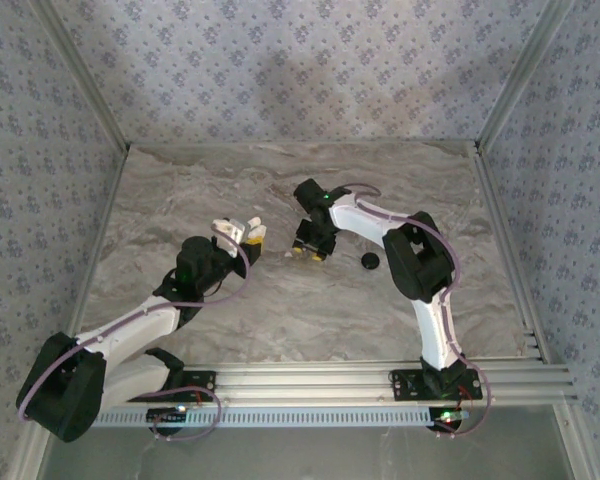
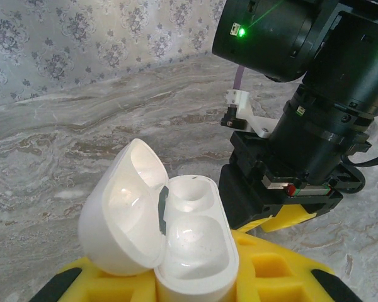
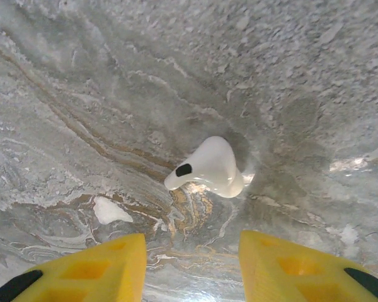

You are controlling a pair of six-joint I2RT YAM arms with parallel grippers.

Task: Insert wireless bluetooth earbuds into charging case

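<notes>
The charging case point(image 2: 195, 245) is a glossy white box with its lid point(image 2: 123, 214) swung open to the left, and both wells look bare. My left gripper point(image 2: 189, 280) is shut on its lower body between yellow fingers point(image 2: 280, 270). From above, the case point(image 1: 253, 226) sits at the tip of the left gripper point(image 1: 248, 236), raised over the table's middle. One white earbud point(image 3: 209, 167) lies on the marble, a dark spot on its side. My right gripper point(image 3: 192, 264) hovers just short of it, open, with the yellow fingertips point(image 3: 94, 267) apart and nothing between them. It points down beside the case point(image 1: 310, 250).
A flat black round disc point(image 1: 370, 261) lies on the marble table point(image 1: 280, 320) just right of the right gripper. The right arm's black wrist point(image 2: 315, 126) looms close to the case on its right. Aluminium rails point(image 1: 500, 200) and patterned walls border the table.
</notes>
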